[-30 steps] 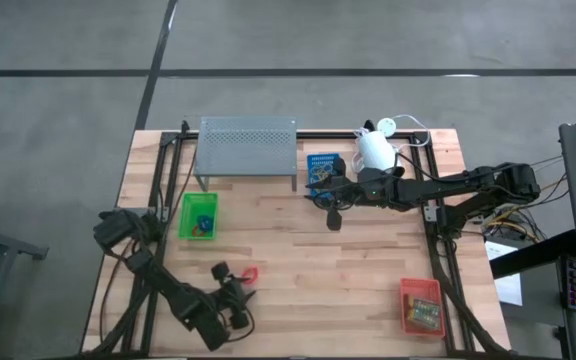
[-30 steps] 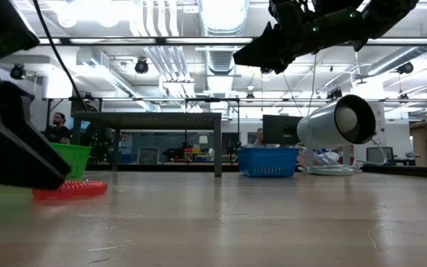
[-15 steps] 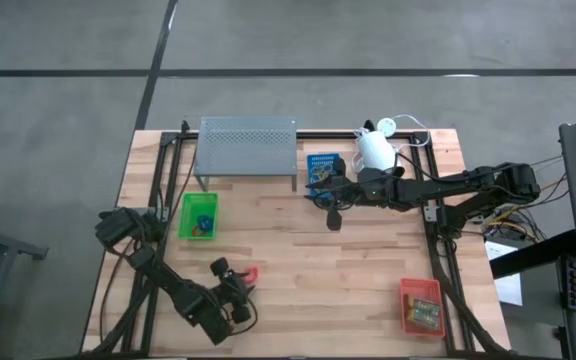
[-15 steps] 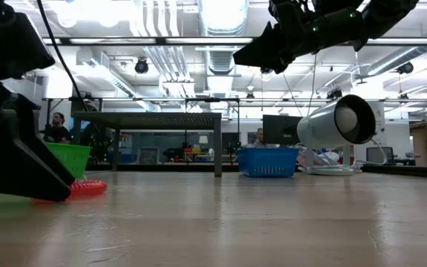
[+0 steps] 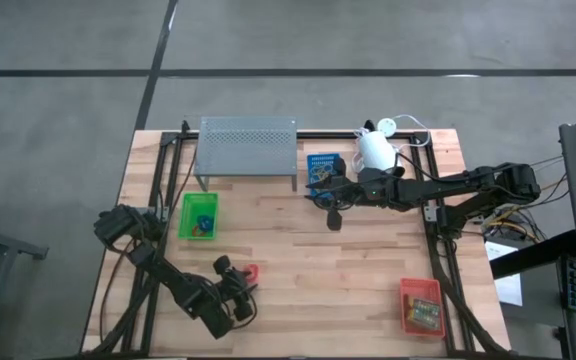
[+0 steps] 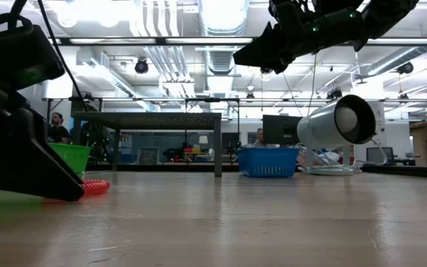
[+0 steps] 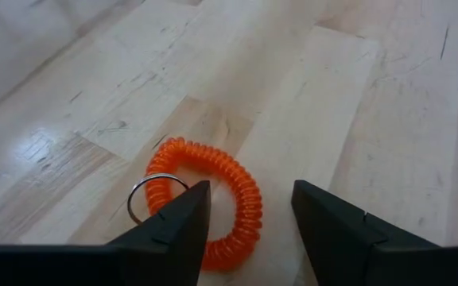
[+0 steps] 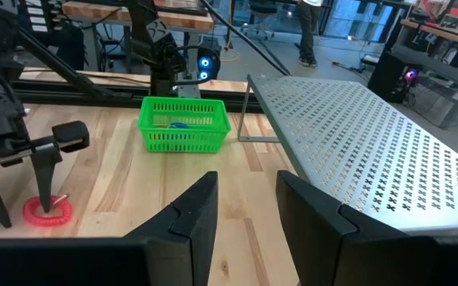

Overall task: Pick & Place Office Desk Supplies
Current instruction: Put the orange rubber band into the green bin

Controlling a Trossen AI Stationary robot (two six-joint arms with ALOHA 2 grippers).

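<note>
A red-orange coil loop (image 7: 213, 206) with a metal key ring (image 7: 151, 199) lies flat on the wooden table near its front left. My left gripper (image 7: 249, 199) is open and low over it, slanting down. One finger stands over the loop's ring side and the other just beyond its outer edge. In the high view this gripper (image 5: 236, 280) is right beside the loop (image 5: 250, 272). My right gripper (image 5: 326, 205) hangs open and empty above the table's far middle, beside the blue tray (image 5: 323, 165). My left gripper has one fingertip (image 8: 48, 199) standing down into the hollow of the coil loop (image 8: 48, 211), which lies flat on the table. Whether the finger touches the coil or the table, I cannot tell.
A green tray (image 5: 199, 215) with a blue loop in it sits far-left of the red loop. The grey perforated shelf (image 5: 247, 150) and white lamp (image 5: 376, 150) stand along the far edge. A red-orange tray (image 5: 420, 305) with card boxes sits near right.
My left gripper has moved a little toward the red loop and down, rolling slightly. It now covers more of the loop in the low view. The loop has stayed where it was.
</note>
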